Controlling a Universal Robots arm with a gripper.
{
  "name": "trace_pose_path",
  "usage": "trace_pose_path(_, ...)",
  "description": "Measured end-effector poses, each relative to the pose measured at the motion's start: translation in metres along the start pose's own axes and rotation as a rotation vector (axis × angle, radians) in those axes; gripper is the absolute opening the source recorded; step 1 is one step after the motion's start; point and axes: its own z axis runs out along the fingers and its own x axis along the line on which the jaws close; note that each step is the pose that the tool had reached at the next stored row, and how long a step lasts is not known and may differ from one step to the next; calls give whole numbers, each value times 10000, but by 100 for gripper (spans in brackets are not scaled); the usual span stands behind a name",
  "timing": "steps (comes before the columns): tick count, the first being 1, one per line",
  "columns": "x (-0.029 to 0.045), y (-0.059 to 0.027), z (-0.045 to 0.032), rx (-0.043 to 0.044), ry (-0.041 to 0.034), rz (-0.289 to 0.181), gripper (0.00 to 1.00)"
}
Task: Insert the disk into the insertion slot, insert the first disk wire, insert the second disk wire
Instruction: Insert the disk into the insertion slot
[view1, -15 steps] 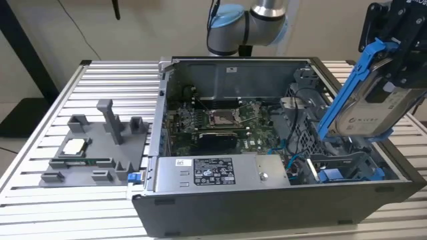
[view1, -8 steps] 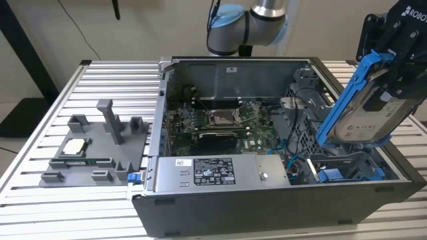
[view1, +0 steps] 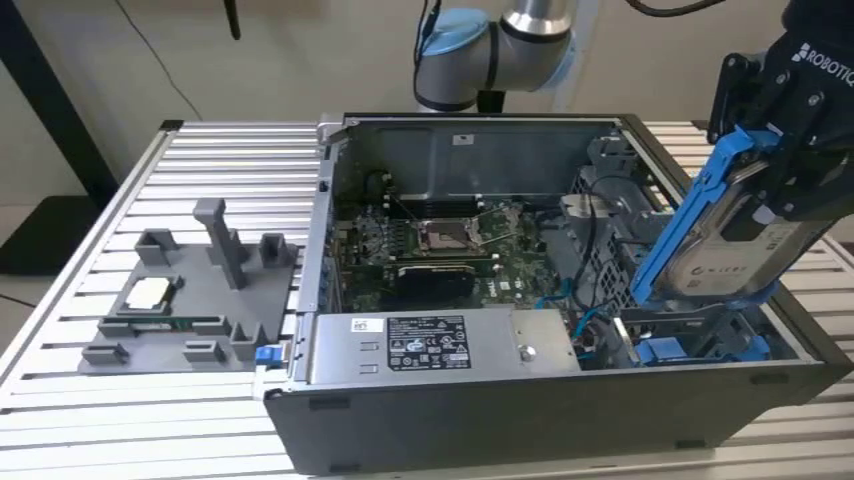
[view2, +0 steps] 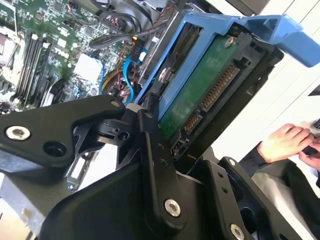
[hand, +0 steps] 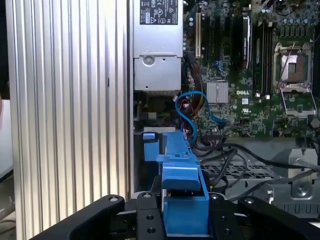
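- Your gripper (view1: 785, 165) has its jaws closed on the upper end of the disk (view1: 727, 250), clamped on its blue carrier (view1: 694, 200). No gap shows between them and the frame.
- The disk hangs steeply tilted over the open computer case (view1: 534, 425), at the exterior view's right. Its lower end is down at the drive cage, just above the insertion slot (view1: 694, 345). You cannot tell whether it has met the slot's blue fittings.
- Risk: at that tilt the lower corner could catch the cage rim instead of entering the bay. Pressing on would likely wedge the carrier or twist it in the jaws.
- Risk: a blue cable (hand: 192, 107) and black leads (hand: 235, 155) lie loose just beside the bay. They could be pinched under the disk or dragged along.
- Risk: the hold is at one end only, so a sideways knock could lever the disk loose.
- Risk: a person's hand (view2: 282, 142) shows near the arm in the second wrist view, and a wide swing could come close to it.
- Surface: the case lies on its side, open side up, on a slatted metal table (view1: 200, 160). A grey fixture plate (view1: 187, 300) with small parts rests close beside the case, at the exterior view's left.
- Room: a pale wall behind, with a dark post (view1: 54, 110) at the exterior view's left.
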Motion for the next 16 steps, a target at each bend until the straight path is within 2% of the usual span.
trace_pose_path(11,33,-34,201,10,-14,1,33)
trace_pose_path(16,34,-40,291,9,-43,-1,33)
